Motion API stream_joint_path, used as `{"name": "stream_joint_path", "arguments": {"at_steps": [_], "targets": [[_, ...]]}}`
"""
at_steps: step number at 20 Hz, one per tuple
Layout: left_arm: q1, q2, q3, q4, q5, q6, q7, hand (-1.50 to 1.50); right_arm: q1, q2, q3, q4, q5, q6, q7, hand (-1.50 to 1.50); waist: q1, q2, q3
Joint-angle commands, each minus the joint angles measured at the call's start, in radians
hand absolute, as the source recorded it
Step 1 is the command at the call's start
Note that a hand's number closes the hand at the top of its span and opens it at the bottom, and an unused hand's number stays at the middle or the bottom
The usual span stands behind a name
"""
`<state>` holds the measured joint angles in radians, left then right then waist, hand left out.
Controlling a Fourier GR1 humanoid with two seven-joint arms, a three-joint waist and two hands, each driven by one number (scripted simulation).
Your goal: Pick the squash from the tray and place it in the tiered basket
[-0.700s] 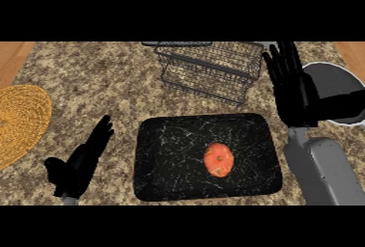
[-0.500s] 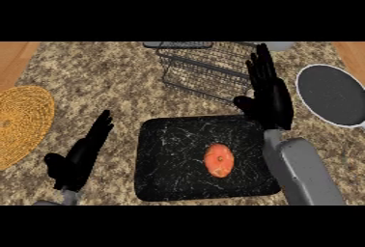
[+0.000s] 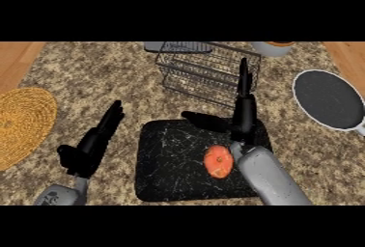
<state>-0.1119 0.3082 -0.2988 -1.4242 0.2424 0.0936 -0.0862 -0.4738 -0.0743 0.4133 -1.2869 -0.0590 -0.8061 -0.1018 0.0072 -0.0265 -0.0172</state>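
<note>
Orange squash [image 3: 218, 162] on a black, white-scratched tray [image 3: 171, 164]; beside the tray, speckled brown counter [image 3: 107, 77], woven yellow mat [image 3: 21, 120], dark white-rimmed frying pan.

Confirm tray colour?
Black with thin white scratch-like marbling; the tray shows best in the head view, squash lying on it.

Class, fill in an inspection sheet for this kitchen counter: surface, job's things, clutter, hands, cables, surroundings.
Surface: speckled stone counter.
Job's things: orange squash lies on the black tray; wire tiered basket stands behind the tray.
Clutter: woven mat at left; dark frying pan at right; a cup at the far edge.
Hands: right robot hand open over the tray, above the squash, not holding it; left robot hand open, resting left of the tray.
Cables: nothing seen.
Surroundings: wood at both far corners.
</note>
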Motion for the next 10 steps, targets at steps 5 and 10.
{"name": "stream_joint_path", "arguments": {"at_steps": [5, 10], "targets": [[0.006, 0.003, 0.037, 0.078, 0.008, -0.027, -0.041, 0.0, -0.066, -0.057, 0.228, 0.054, 0.276, -0.04, 0.405, -1.5, -0.027, 0.011, 0.009], [0.024, 0.013, 0.032, 0.059, -0.004, -0.013, -0.03, 0.0, -0.1, -0.21, 0.312, 0.133, 0.356, 0.209, 0.609, -1.5, -0.04, -0.007, -0.001]]}}
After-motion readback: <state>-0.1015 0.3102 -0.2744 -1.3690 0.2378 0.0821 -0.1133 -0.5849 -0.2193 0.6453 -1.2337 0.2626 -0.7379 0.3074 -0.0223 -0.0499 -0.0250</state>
